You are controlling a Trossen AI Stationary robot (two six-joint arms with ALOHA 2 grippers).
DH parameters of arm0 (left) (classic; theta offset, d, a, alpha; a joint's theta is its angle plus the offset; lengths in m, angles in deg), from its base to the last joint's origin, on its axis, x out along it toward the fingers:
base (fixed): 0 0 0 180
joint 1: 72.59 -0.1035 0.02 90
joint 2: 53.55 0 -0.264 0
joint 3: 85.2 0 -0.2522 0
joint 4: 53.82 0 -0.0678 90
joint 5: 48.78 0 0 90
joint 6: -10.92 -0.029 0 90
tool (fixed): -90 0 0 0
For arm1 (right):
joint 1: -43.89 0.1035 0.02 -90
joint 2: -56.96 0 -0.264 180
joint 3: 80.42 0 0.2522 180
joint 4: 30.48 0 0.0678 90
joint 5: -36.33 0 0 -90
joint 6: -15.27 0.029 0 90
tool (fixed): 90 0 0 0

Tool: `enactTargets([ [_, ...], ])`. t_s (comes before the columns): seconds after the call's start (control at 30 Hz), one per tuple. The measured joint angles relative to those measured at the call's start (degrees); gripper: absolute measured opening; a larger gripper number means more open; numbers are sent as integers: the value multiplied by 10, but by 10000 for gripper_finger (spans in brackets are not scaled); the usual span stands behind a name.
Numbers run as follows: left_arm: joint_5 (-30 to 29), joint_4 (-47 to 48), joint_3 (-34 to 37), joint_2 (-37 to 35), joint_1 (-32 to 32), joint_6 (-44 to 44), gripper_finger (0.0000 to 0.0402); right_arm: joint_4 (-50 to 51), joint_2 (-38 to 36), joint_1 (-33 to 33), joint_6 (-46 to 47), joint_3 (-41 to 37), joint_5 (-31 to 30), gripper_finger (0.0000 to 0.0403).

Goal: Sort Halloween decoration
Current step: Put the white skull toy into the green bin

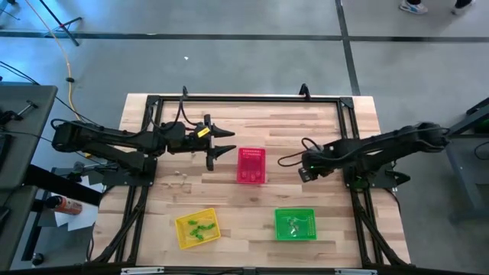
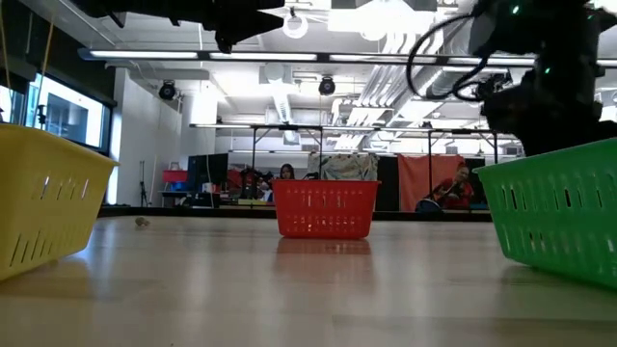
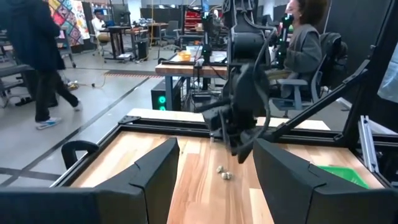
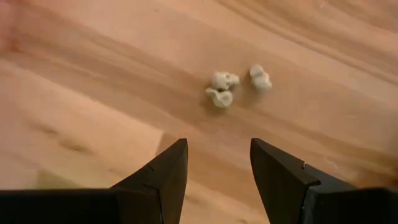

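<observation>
Overhead, a slatted wooden bench [image 1: 229, 200] carries a sorting job that appears partly done, with two dark arms reaching in from opposite sides.

The left arm stretches in level above the bench, its left end effector [image 1: 228, 142] spread wide and empty, just beside the red basket [image 1: 251, 166]. It looks parked clear of the work rather than engaged in it.

The right arm bends in from the other side and tips downward, its right end effector [image 4: 217, 144] also parted with nothing between the fingers. It is aimed at the bare wood between the red and green baskets, apparently lined up for a pick.

Three mesh baskets are spaced apart so each can take one colour. The red one stands mid-bench, while the yellow basket [image 1: 197, 228] and the green basket [image 1: 295, 224] sit at the near edge. Small green trinkets [image 1: 200, 228] already lie in the yellow one; what lies in the green one is too small to tell.

The remaining Halloween decoration is loose on the wood. Three pale whitish trinkets [image 4: 222, 90] bunch together just ahead of the right fingers, untouched. A second scatter of pale pieces [image 1: 181, 175] lies near the left arm, well apart from any basket.
</observation>
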Motion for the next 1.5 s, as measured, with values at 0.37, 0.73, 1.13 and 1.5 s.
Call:
enactTargets([
  [0.37,0,15,0,0,0,20,195,-82,125,-51,13,0,16,170],
  [0.73,0,38,0,0,0,25,195,-84,174,-54,30,3,19,170],
  [1.13,0,44,0,0,0,25,195,-87,175,-54,63,2,4,118],
  [1.5,0,44,0,0,0,26,195,-87,175,-48,62,1,-5,44],
])
